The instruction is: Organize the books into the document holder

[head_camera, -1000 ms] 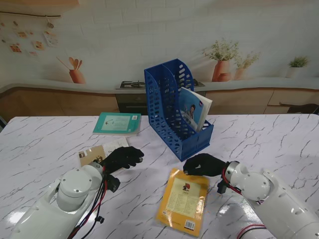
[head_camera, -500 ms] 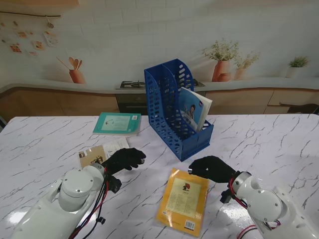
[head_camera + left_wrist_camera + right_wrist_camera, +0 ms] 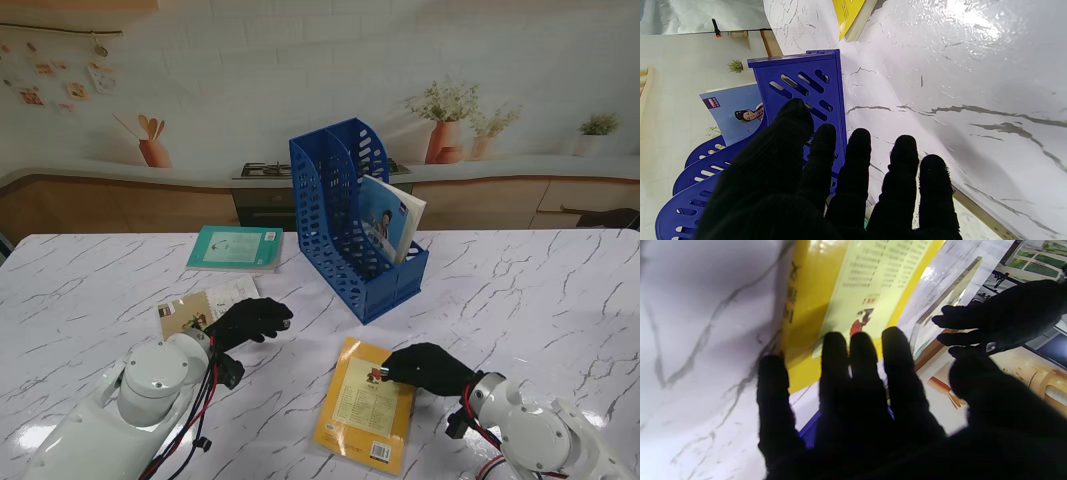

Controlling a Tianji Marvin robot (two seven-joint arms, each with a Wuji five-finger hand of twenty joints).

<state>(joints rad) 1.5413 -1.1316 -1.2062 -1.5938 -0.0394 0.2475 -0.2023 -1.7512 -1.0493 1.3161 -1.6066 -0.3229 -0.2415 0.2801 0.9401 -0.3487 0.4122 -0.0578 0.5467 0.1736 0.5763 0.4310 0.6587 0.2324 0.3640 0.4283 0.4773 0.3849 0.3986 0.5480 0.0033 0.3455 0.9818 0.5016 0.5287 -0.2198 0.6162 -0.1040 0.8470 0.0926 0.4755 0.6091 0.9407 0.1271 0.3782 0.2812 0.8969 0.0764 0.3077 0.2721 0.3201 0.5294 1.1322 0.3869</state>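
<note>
White marble table [image 3: 560,290] — kitchen-mural wall [image 3: 250,70] behind

The white marble-patterned bench [image 3: 520,290] carries a blue document holder [image 3: 345,215] near the middle, toward its far edge. A teal book [image 3: 235,247] lies flat just left of the holder. A tan book [image 3: 200,305] lies nearer to me on the left side. A yellow book [image 3: 365,405] lies flat close to the near edge, right of centre.
</note>
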